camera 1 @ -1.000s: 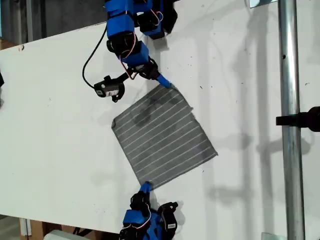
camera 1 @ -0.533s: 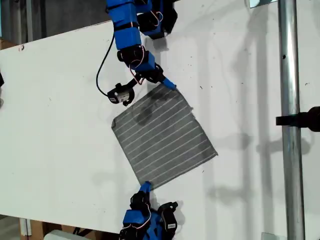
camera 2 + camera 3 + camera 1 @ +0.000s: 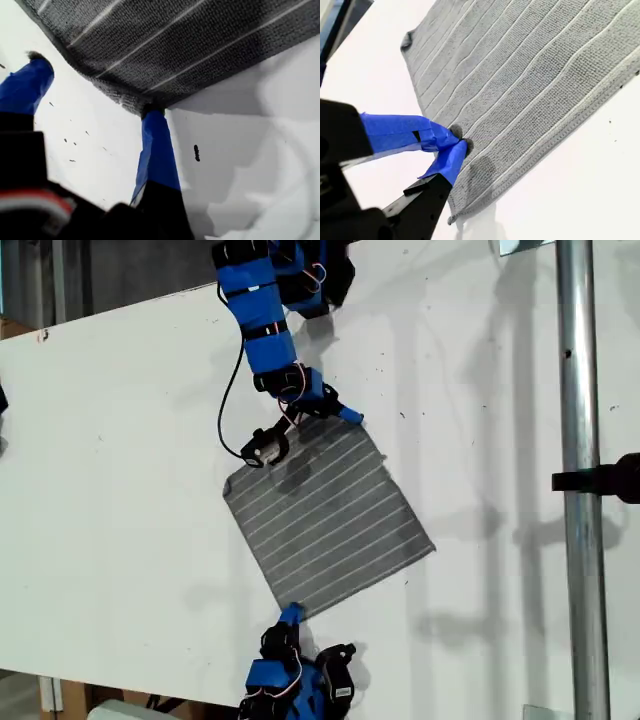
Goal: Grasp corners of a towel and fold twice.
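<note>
The grey striped towel (image 3: 325, 515) lies flat as a diamond on the white table (image 3: 120, 490). My first gripper comes from the exterior view's bottom and sits at the towel's lower corner. In the second wrist view its blue-taped fingertips (image 3: 451, 134) are pressed together on the towel (image 3: 530, 75), slightly inside that corner (image 3: 452, 217). My second gripper reaches from the exterior view's top to the upper corner. In the first wrist view this gripper (image 3: 95, 85) is open. One fingertip (image 3: 152, 117) touches the corner of the towel (image 3: 175, 40), the other stands apart.
A metal pole (image 3: 575, 480) runs top to bottom at the exterior view's right, with a black clamp (image 3: 612, 478) on it. The second arm's black cable (image 3: 232, 400) loops beside it. The table's front edge runs along the exterior view's bottom left.
The second arm has swung toward the exterior view's right and stretched down over the towel's upper corner, its wrist camera now above the cloth. The first arm and the towel have stayed put.
</note>
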You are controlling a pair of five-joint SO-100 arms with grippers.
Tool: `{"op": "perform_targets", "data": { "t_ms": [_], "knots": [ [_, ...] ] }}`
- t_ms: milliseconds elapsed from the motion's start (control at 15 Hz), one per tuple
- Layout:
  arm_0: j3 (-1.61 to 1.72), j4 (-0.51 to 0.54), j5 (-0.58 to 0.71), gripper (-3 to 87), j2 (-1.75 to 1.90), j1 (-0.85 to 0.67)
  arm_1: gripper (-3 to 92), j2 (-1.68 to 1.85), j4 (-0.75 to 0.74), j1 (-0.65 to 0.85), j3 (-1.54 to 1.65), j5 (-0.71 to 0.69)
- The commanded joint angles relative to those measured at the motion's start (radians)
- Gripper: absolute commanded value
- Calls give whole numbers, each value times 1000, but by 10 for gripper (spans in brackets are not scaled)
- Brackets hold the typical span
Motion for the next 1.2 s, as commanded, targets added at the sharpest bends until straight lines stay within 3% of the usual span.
{"op": "perform_targets", "data": {
  "t_ms": [0, 200, 467, 667, 933, 1133],
  "knots": [
    [5, -20, -6, -26, 3, -12, 363, 5, -8, 18, -83, -26],
    [5, -20, -5, -26, 3, -12, 353, -34, -29, 40, -86, -32],
    [5, -18, -6, -26, 3, -11, 264, -155, -31, 57, -98, -32],
    [5, -17, -8, -26, 3, -11, -1, -176, -29, 57, -114, -34],
    [5, -26, -40, -26, 3, 15, -1, -178, -37, 43, -117, -34],
    [-84, -135, -106, -28, -127, 107, -1, -179, -44, 48, -117, -34]
  ]
}}
